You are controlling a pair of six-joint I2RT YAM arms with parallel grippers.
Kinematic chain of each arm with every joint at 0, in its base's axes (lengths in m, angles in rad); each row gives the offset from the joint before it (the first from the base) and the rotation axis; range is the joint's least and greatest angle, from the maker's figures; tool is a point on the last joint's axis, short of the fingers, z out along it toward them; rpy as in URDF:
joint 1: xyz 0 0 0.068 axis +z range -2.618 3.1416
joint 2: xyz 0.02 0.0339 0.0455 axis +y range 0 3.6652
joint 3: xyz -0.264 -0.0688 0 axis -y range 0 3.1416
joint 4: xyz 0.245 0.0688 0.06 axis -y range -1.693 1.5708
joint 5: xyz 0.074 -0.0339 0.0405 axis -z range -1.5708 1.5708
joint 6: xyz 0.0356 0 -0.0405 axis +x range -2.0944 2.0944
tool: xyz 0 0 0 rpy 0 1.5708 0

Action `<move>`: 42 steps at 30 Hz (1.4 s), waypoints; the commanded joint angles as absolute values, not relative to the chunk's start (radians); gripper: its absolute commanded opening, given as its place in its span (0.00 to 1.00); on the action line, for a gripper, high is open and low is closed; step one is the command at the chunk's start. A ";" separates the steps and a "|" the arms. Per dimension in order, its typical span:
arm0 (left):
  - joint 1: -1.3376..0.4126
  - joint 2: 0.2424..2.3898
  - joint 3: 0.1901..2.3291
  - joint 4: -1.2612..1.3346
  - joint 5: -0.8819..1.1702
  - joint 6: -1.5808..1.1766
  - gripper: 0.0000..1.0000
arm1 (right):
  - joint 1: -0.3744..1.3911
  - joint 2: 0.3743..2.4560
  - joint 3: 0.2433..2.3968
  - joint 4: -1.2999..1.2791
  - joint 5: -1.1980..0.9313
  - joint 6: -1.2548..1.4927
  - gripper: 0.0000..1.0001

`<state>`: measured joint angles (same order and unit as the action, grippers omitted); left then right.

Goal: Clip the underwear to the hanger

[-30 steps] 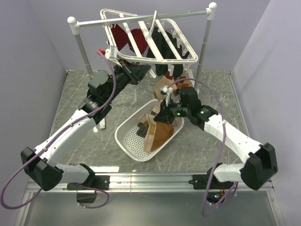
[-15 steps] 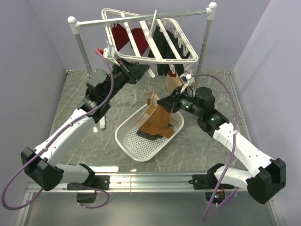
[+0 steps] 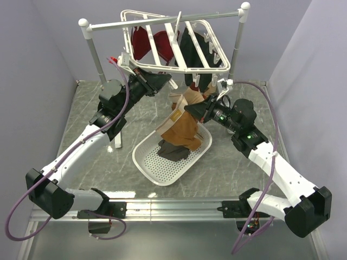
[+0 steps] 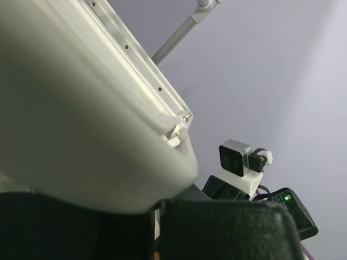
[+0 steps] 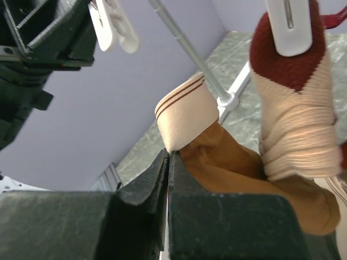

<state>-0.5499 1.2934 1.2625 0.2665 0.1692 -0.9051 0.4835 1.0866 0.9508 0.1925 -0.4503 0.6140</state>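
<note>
right tool (image 5: 167, 158) pinching underwear (image 3: 182, 131) aloft; left tool (image 3: 165, 81) at hanger (image 3: 190, 69) corner

Table (image 3: 217, 173): grey-green marble-pattern top with pale veining. Directly on it:
- White perforated basket (image 3: 157, 168), roughly centre. It sits skewed, long axis running near-left to far-right, one corner pointing at the near edge.
- Two grey rack posts, left post (image 3: 96, 57) and right post (image 3: 235, 54), stand at the far edge, well apart. The basket sits nearer than both, between their lines.
- Right wrist view: one post ends in a white foot fitting (image 5: 226, 99) on the marble.
- Small white upright piece (image 3: 116, 142) just left of the basket, partly under an arm. Can't tell what it is.
- Aluminium mounting rail (image 3: 173, 206) runs along the near edge.
</note>
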 commanded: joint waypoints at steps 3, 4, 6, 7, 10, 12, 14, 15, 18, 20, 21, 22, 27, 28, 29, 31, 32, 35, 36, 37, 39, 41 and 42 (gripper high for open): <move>-0.551 1.302 1.256 0.299 0.213 -0.931 0.00 | 0.479 1.089 1.035 0.290 -0.452 0.669 0.00; -0.549 1.302 1.256 0.299 0.215 -0.933 0.00 | 0.479 1.098 1.040 0.291 -0.451 0.672 0.00; -0.551 1.305 1.259 0.301 0.219 -0.931 0.00 | 0.479 1.104 1.048 0.304 -0.459 0.684 0.00; -0.549 1.305 1.258 0.302 0.216 -0.936 0.00 | 0.479 1.114 1.058 0.316 -0.463 0.684 0.00; -0.549 1.308 1.259 0.305 0.221 -0.939 0.00 | 0.479 1.129 1.077 0.321 -0.465 0.687 0.00; -0.549 1.310 1.259 0.302 0.216 -0.937 0.00 | 0.479 1.132 1.086 0.327 -0.477 0.693 0.00; -0.549 1.312 1.261 0.301 0.218 -0.936 0.00 | 0.477 1.141 1.089 0.322 -0.479 0.692 0.00; -0.549 1.310 1.261 0.301 0.219 -0.937 0.00 | 0.479 1.144 1.094 0.325 -0.485 0.692 0.00; -0.549 1.312 1.262 0.299 0.221 -0.942 0.00 | 0.480 1.149 1.100 0.327 -0.489 0.695 0.00; -0.551 1.313 1.264 0.301 0.224 -0.942 0.00 | 0.480 1.154 1.104 0.328 -0.491 0.693 0.00; -0.549 1.313 1.266 0.302 0.225 -0.943 0.00 | 0.482 1.157 1.109 0.328 -0.489 0.693 0.00; -0.551 1.316 1.266 0.301 0.227 -0.943 0.00 | 0.485 1.160 1.114 0.327 -0.492 0.693 0.00; -0.551 1.321 1.269 0.301 0.232 -0.951 0.00 | 0.489 1.175 1.127 0.334 -0.494 0.692 0.00; -0.549 1.321 1.269 0.299 0.230 -0.950 0.00 | 0.488 1.175 1.132 0.336 -0.495 0.692 0.00; -0.551 1.319 1.269 0.298 0.232 -0.951 0.00 | 0.489 1.177 1.137 0.336 -0.497 0.690 0.00; -0.549 1.319 1.267 0.299 0.232 -0.954 0.00 | 0.494 1.181 1.143 0.334 -0.497 0.689 0.00; -0.549 1.319 1.267 0.301 0.232 -0.954 0.00 | 0.495 1.181 1.146 0.334 -0.499 0.687 0.00; -0.551 1.321 1.267 0.308 0.236 -0.957 0.00 | 0.500 1.190 1.158 0.334 -0.494 0.684 0.00; -0.551 1.322 1.267 0.307 0.239 -0.960 0.00 | 0.502 1.198 1.163 0.328 -0.488 0.683 0.00; -0.551 1.322 1.270 0.310 0.241 -0.962 0.00 | 0.505 1.203 1.167 0.328 -0.485 0.681 0.00; -0.551 1.322 1.269 0.310 0.241 -0.962 0.01 | 0.508 1.216 1.184 0.319 -0.482 0.675 0.00; -0.551 1.324 1.269 0.311 0.242 -0.963 0.02 | 0.511 1.226 1.195 0.314 -0.477 0.672 0.00; -0.549 1.322 1.270 0.310 0.241 -0.962 0.03 | 0.511 1.227 1.196 0.313 -0.473 0.669 0.00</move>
<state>-0.5488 1.3125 1.2625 0.2977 0.1986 -0.9485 0.5014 1.2247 1.1385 0.2676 -0.4892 0.6827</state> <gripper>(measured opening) 0.056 0.008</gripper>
